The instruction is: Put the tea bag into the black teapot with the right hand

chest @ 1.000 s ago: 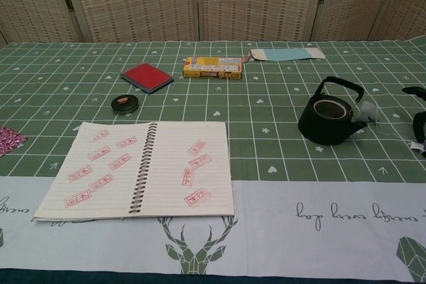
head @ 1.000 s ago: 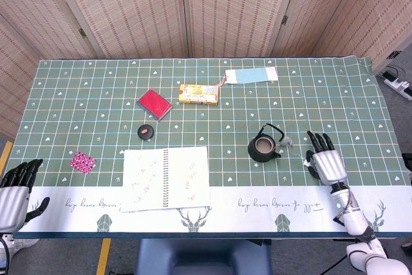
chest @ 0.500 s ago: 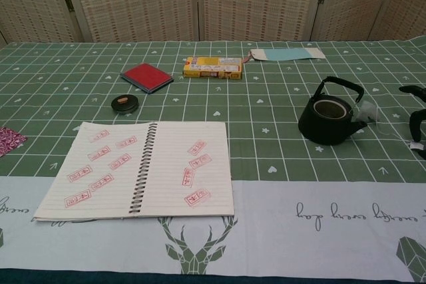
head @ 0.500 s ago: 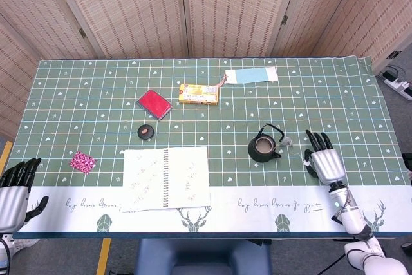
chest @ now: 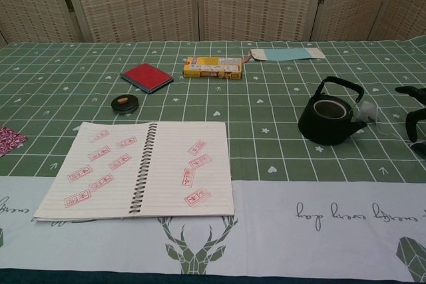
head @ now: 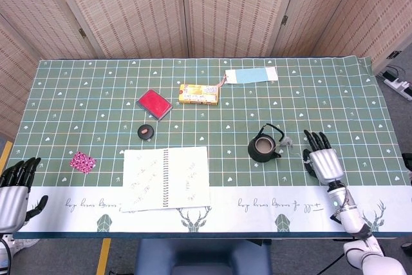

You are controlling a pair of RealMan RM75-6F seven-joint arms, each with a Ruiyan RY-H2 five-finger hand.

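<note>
- Since the earlier frame, my right hand (head: 321,161) has shifted slightly toward the teapot; nothing else has moved.
- Right hand: fingers extended, thumb closing on the tea bag's tag, positioned over the worktop (head: 270,204) to the right of the teapot (head: 263,147).
- Tea bag (head: 289,141): lies on the worktop just beside the teapot's right side, between the teapot and my right hand.
- Teapot: black, upright, lid off, handle raised.
- Left hand (head: 14,189): at the worktop's near left corner, fingers apart, holding nothing.
- Open notebook (head: 166,177) lies near the front edge, well left of the teapot.
</note>
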